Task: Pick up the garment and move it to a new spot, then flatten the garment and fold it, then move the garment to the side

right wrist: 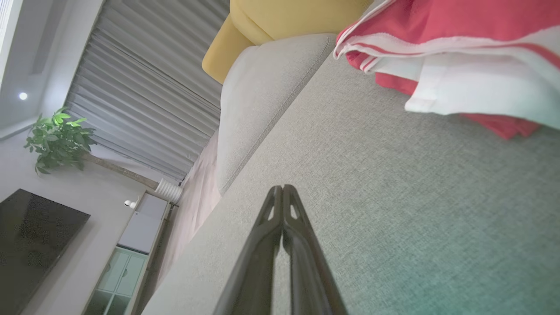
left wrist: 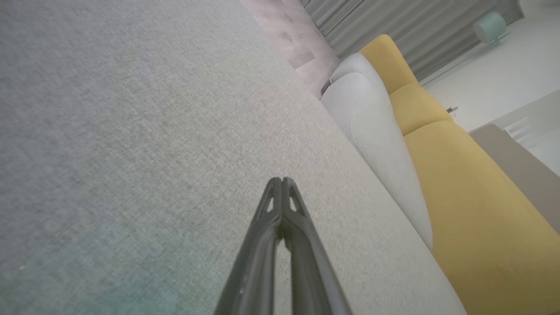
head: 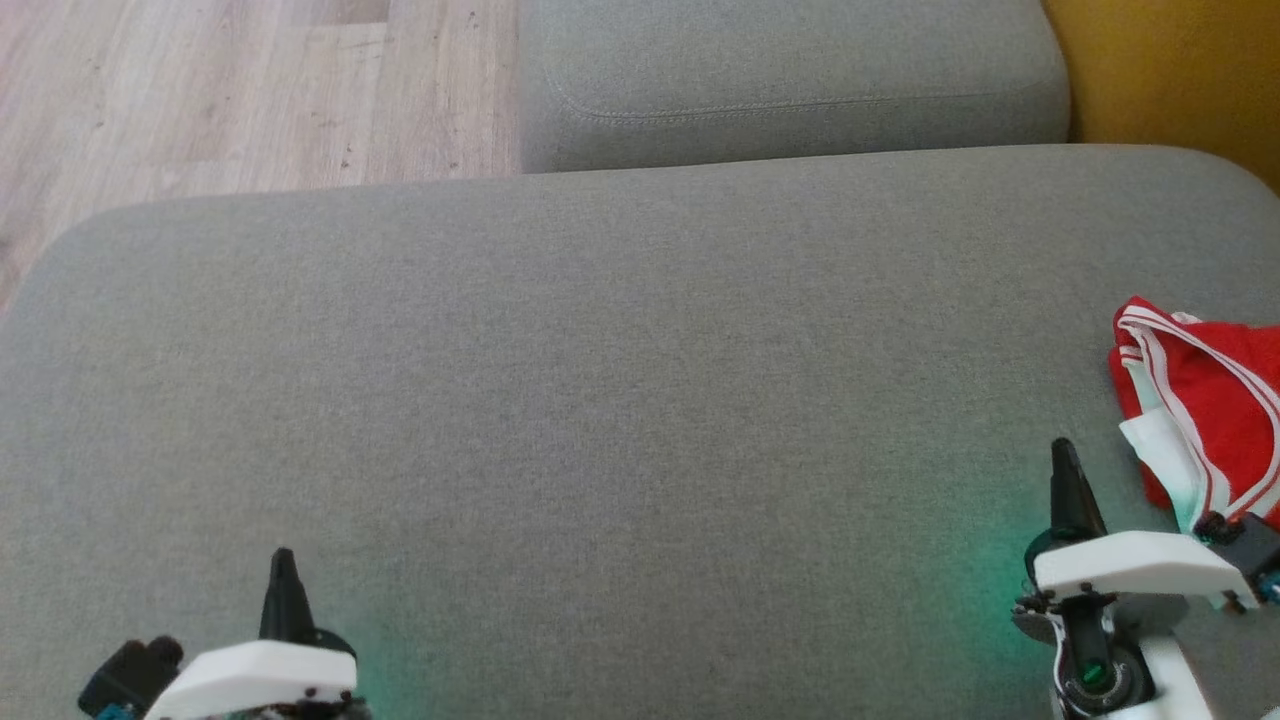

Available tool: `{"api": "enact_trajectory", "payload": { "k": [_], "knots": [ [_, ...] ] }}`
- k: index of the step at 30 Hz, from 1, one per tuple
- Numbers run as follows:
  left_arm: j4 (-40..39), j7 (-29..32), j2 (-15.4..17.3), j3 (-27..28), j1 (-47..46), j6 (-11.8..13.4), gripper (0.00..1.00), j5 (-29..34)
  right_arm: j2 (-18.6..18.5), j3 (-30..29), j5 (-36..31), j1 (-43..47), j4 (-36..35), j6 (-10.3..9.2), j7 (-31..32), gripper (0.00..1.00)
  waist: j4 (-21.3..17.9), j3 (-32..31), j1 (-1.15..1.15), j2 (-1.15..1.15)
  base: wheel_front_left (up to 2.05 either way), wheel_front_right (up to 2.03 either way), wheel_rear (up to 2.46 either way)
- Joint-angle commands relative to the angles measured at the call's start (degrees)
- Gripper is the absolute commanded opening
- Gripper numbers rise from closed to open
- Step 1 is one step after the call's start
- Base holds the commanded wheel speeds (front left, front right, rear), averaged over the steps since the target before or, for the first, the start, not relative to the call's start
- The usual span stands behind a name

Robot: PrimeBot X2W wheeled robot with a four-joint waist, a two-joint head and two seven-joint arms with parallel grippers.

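We see the garment (head: 1205,400) at the cushion's (head: 600,380) right edge, just beside our right gripper (head: 1064,455), well apart from our left gripper (head: 283,560), both pinched closed, empty.

A: Garment (head: 1215,400), what's it look like?
B: Red w/ white stripes along the edges, plus a white panel. Bunched up, not flat.
A: Where?
B: Far right of the grey cushion (head: 600,400), resting on it. Head view's right edge cuts part of it off.
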Motion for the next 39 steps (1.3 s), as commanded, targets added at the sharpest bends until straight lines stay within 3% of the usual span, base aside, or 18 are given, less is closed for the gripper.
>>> {"api": "enact_trajectory", "payload": {
  "k": [1, 39],
  "knots": [
    [-2.18, 0.31, 0.16, 1.66, -2.95, -0.66, 0.00, -1.57, -0.20, 0.27, 1.81, -1.00, -2.57, -0.02, 0.57, 0.00, -0.01, 0.01, 0.00, 0.00, 0.00, 0.00, 0.00],
    [-6.28, 6.42, 0.22, 5.41, -4.68, -3.47, 0.00, -25.07, -0.18, -2.72, 26.81, 0.53, -10.57, -0.03, 6.81, 0.00, -0.37, 0.21, 0.00, 0.00, 0.00, 0.00, 0.00]
  ]
}}
